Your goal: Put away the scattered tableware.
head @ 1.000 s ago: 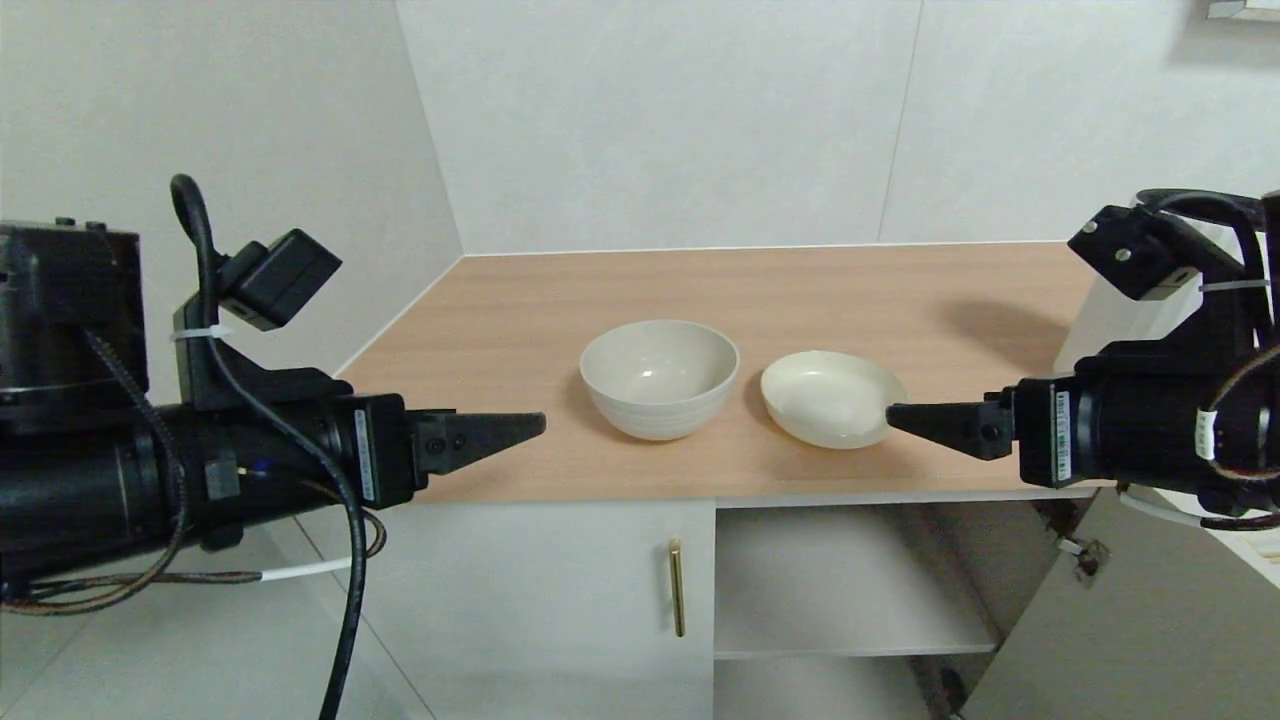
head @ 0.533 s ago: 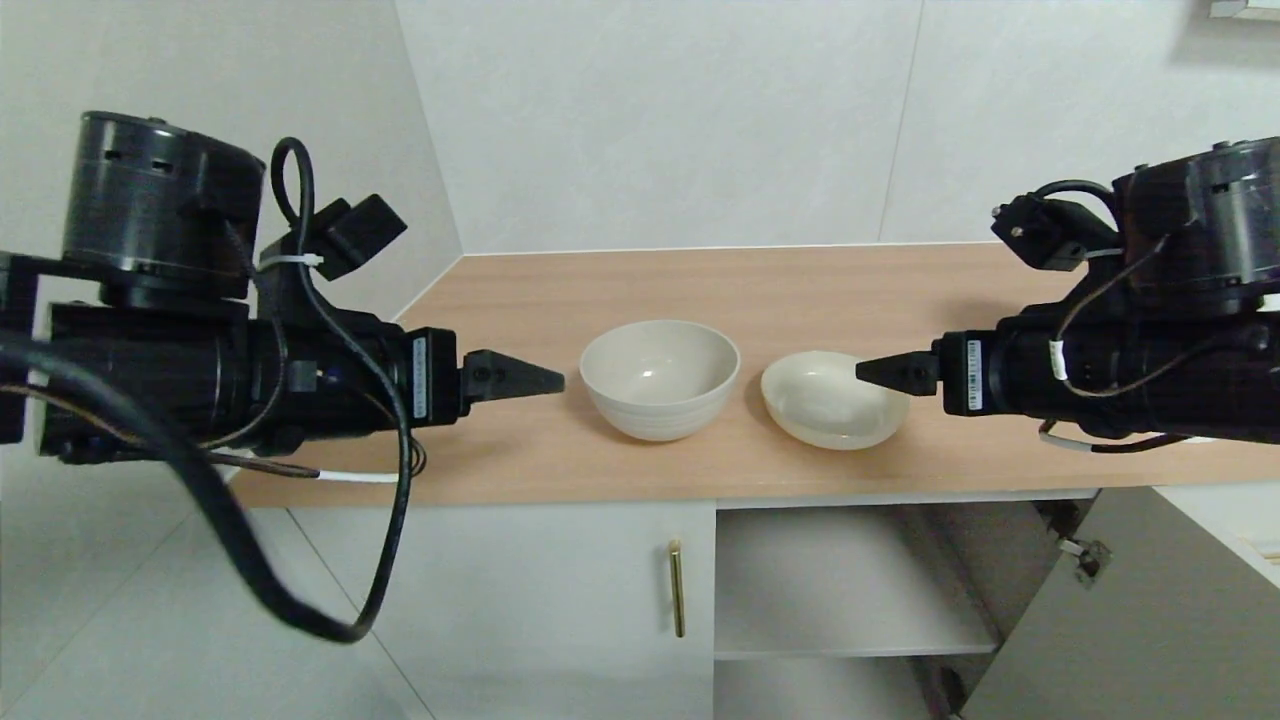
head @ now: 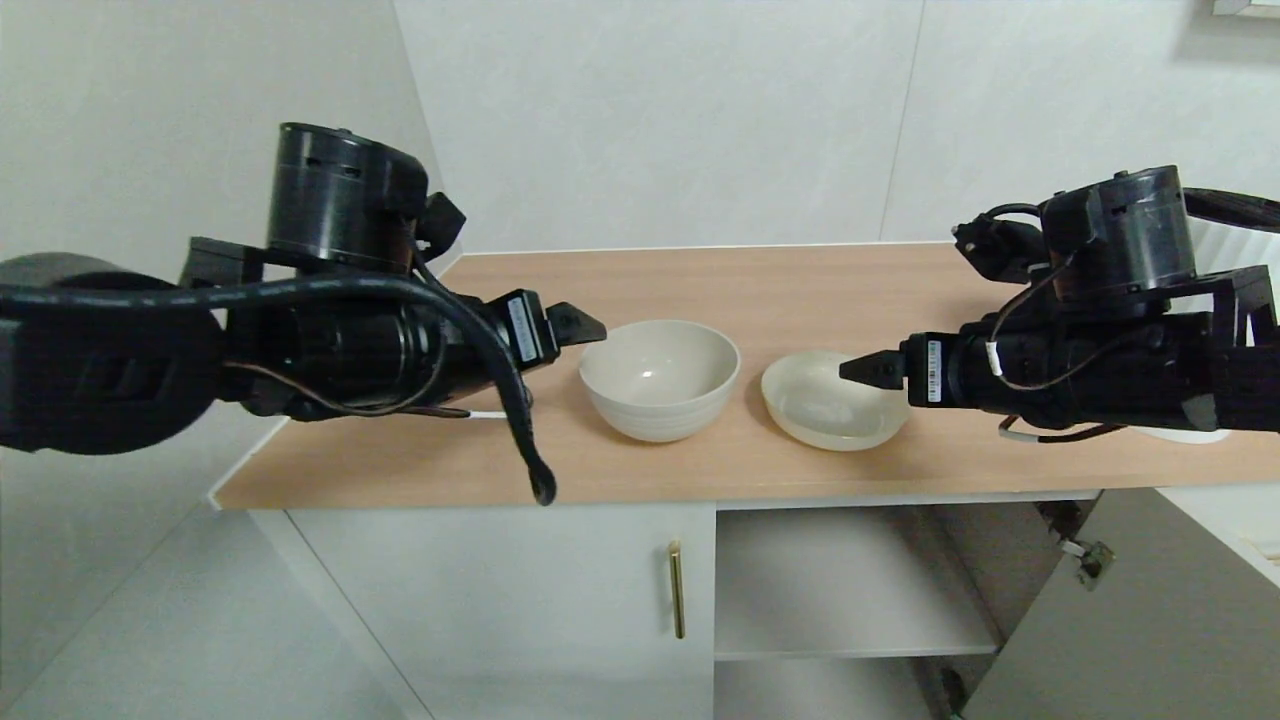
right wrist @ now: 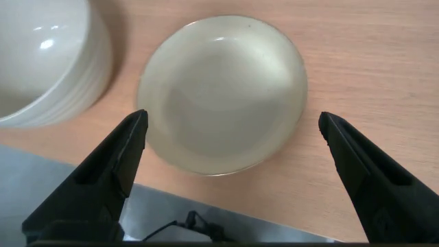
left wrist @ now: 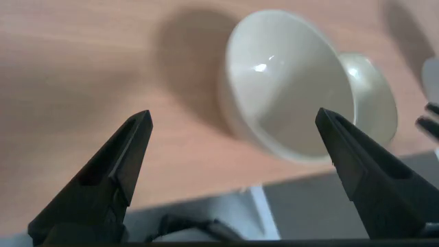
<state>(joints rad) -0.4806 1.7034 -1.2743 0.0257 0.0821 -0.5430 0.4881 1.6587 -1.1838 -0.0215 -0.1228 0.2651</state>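
Head view: counter (head: 800, 290) being overlooked forward-down, mid-range | left wrist: deep bowl (left wrist: 288, 82) being framed close, obliquely | right wrist: shallow dish (right wrist: 223, 92) being framed close, from above | both being shared by all views.

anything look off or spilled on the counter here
Nothing stands out. The deep bowl and the shallow dish both sit upright and empty on the counter, apart from each other, with no visible chips or spills. The cabinet door below stands open, which suits putting them away.

Bright, even light casts soft shadows on the counter (head: 800, 290) (small glints inside the deeper bowl (head: 660, 385)).
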